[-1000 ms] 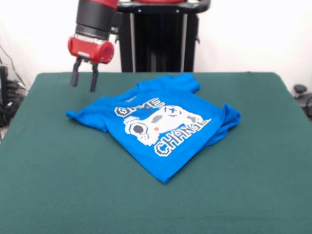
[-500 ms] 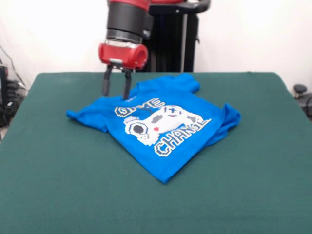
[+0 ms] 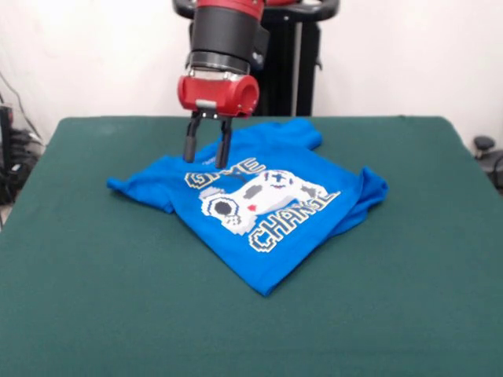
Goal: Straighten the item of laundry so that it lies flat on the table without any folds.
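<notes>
blue cotton, the item of laundry lies askew near the middle of the table, one side doubled under at the right and its far sleeve rumpled. the gripper hangs well above the shirt's upper left part, jaws parted and holding nothing, probably lined up to pinch a fold there. green felt covers the table; a pale wall stands behind, cables at the left edge.
</notes>
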You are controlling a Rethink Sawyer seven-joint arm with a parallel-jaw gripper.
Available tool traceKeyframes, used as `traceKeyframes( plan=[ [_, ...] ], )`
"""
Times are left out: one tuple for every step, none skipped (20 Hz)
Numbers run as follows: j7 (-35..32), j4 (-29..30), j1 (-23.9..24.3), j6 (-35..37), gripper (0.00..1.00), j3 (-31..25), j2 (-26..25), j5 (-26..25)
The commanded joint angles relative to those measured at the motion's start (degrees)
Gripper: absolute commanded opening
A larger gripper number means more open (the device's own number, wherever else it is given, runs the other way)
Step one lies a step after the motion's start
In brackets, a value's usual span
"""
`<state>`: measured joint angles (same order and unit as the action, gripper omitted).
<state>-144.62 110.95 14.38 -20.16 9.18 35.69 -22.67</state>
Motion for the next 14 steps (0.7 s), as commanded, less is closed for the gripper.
traceKeyframes(
  plan=[
    [-10.5, 2.3, -3.7, -4.4, 1.0, -4.8, -4.2, 6.8],
    [-10.1, 1.4, -3.7, -5.0, 1.0, -4.7, -5.0, 7.2],
    [-9.5, 0.4, -3.4, -5.4, 1.0, -4.7, -5.8, 7.3],
    [-9.1, -0.6, -2.8, -5.8, 1.0, -5.1, -6.7, 7.1],
    [-8.8, -1.2, -2.7, -6.2, 1.0, -5.1, -7.6, 7.5],
    [-8.7, -1.8, -2.7, -6.9, 1.0, -4.9, -8.4, 7.9],
    [-8.5, -2.4, -2.5, -7.2, 1.0, -5.1, -9.0, 8.2],
    [-8.5, -2.5, -2.8, -7.4, 1.0, -4.9, -9.4, 8.8],
    [-8.7, -2.3, -3.0, -7.2, 1.0, -5.0, -9.5, 9.6],
    [-9.2, -1.3, -3.6, -7.0, 1.0, -4.8, -9.5, 10.8],
    [-10.2, -0.1, -3.5, -6.3, 1.0, -5.5, -9.3, 11.4],
    [-10.6, 1.2, -4.2, -5.6, 1.0, -5.1, -8.9, 12.5],
    [-10.7, 2.1, -4.8, -4.6, 1.0, -4.4, -8.5, 13.5],
    [-10.8, 3.2, -4.7, -3.1, 1.0, -4.5, -8.0, 13.9]
  ],
)
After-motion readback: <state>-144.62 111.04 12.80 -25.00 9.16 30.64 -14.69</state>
